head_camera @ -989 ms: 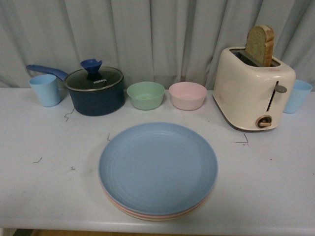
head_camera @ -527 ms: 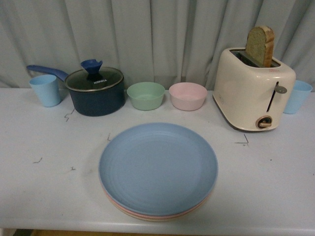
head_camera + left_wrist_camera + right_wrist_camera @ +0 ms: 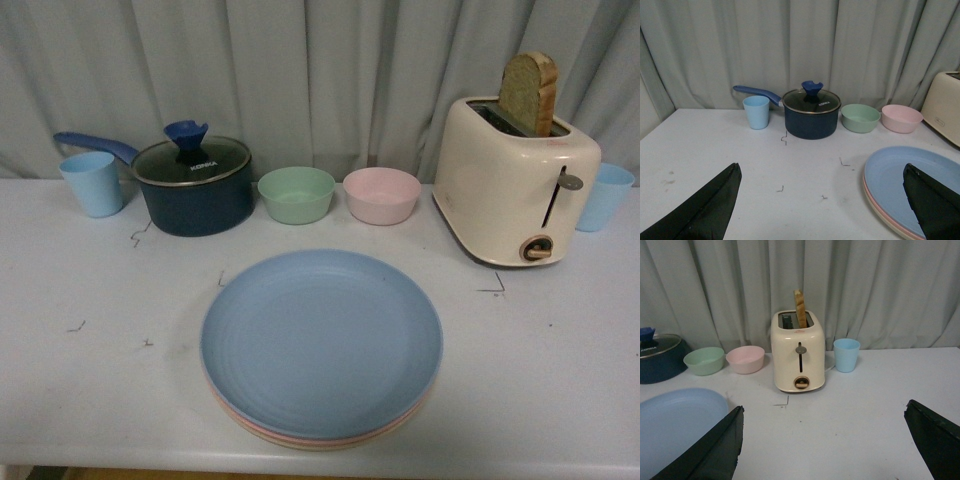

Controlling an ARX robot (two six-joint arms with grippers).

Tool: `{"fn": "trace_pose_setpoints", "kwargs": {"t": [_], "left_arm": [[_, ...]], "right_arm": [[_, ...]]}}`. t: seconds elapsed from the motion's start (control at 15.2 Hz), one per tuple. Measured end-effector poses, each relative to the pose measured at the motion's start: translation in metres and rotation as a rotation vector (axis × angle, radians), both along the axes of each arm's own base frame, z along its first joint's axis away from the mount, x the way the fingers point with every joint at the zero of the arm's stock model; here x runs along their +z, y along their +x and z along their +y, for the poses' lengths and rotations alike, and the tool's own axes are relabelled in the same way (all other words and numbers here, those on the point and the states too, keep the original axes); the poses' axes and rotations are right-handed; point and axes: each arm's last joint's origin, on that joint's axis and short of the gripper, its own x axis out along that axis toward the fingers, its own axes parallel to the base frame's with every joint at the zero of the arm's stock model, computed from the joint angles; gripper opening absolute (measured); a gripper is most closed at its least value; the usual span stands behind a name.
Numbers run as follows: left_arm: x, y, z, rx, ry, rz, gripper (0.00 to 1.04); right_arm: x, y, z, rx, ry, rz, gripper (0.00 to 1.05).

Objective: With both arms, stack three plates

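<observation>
The three plates (image 3: 320,345) lay stacked in one pile on the tabletop (image 3: 80,370), near the middle of its front edge. The light blue plate (image 3: 320,340) was on top, flat and face up, matte, with faint concentric rings inside its shallow rim. Under it only thin slivers of edge showed along the front: a pink plate (image 3: 262,428), and a cream-beige plate (image 3: 300,443) at the bottom.
</observation>
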Motion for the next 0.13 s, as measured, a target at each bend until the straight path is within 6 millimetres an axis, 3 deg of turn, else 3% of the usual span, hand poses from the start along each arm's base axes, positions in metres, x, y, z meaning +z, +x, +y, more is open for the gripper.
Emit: {"fn": "trace_pose_setpoints", "kwargs": {"t": [0.13], "left_arm": [[0.0, 0.0, 0.0, 0.0, 0.0, 0.0, 0.98]], "right_arm": [[0.0, 0.0, 0.0, 0.0, 0.0, 0.0, 0.98]]}}
